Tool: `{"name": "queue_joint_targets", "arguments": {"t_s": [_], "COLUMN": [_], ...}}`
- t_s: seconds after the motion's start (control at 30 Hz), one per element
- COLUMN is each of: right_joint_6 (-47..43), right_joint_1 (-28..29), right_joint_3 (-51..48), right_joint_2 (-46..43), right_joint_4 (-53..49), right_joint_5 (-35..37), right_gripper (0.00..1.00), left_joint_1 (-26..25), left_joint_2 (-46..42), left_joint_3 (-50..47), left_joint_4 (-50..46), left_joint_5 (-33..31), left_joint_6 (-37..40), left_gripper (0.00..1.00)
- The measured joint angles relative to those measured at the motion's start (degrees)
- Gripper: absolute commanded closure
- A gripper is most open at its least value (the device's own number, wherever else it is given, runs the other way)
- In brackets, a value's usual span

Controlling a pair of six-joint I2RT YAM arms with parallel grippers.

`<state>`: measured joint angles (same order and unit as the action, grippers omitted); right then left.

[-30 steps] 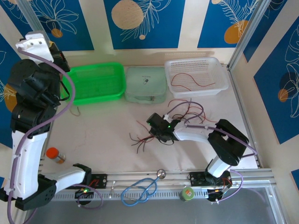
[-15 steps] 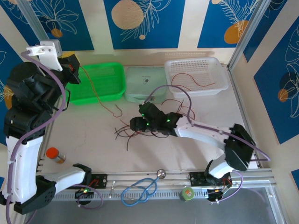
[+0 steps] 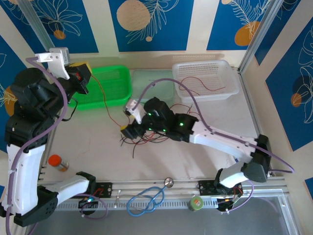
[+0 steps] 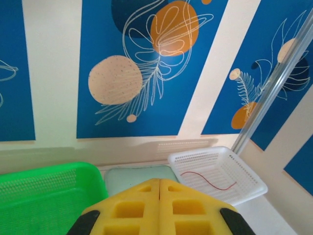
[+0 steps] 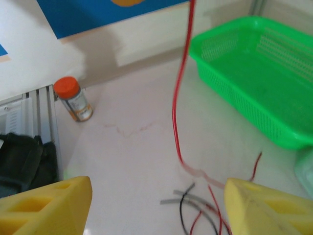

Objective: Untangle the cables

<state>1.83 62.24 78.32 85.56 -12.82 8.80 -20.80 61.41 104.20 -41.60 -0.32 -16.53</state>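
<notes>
Left gripper (image 4: 159,185) pinching red cable (image 3: 104,98), white table (image 3: 93,139), blue floral walls (image 3: 146,22)

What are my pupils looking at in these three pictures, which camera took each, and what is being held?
This is a robot: a left arm and a right arm bolted to a table, each ending in a two-finger gripper with yellow pads. One picture looks down from above; the other two come from cameras on the wrists. On the table lie a tangle of thin red and black cables, a green basket, a white basket and an orange-capped bottle. The raised left gripper is shut and appears to pinch a red cable that hangs down to the tangle. The right gripper hovers open over it.
</notes>
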Motion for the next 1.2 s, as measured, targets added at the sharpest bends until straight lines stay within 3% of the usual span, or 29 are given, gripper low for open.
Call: {"name": "queue_joint_targets", "arguments": {"t_s": [0.23,0.5,0.73,1.0,1.2], "right_joint_6": [1.07,6.6,9.11,10.75,10.84], "right_joint_1": [-0.72,-2.36,-2.93,-9.33,-17.7], "right_joint_3": [10.29,14.58,13.27,15.65,25.11], "right_joint_2": [12.79,16.59,14.25,7.06,4.59], "right_joint_4": [6.47,8.52,8.31,0.9,-8.13], "right_joint_5": [2.03,4.26,6.05,6.27,6.1], "right_gripper": [0.39,1.0,1.0,1.0,1.0], "left_joint_1": [0.0,0.0,0.0,0.0,0.0], "left_joint_2": [-0.2,-1.14,-3.19,-7.67,-8.87], "left_joint_3": [-1.09,-1.33,-2.23,-10.49,-18.82], "left_joint_4": [0.02,0.02,-0.02,-0.11,-0.68], "left_joint_5": [2.51,3.1,1.46,-0.68,-0.11], "left_joint_6": [-2.12,-2.56,-2.51,-3.48,-5.14], "left_gripper": [1.0,1.0,0.97,0.43,0.33]}}
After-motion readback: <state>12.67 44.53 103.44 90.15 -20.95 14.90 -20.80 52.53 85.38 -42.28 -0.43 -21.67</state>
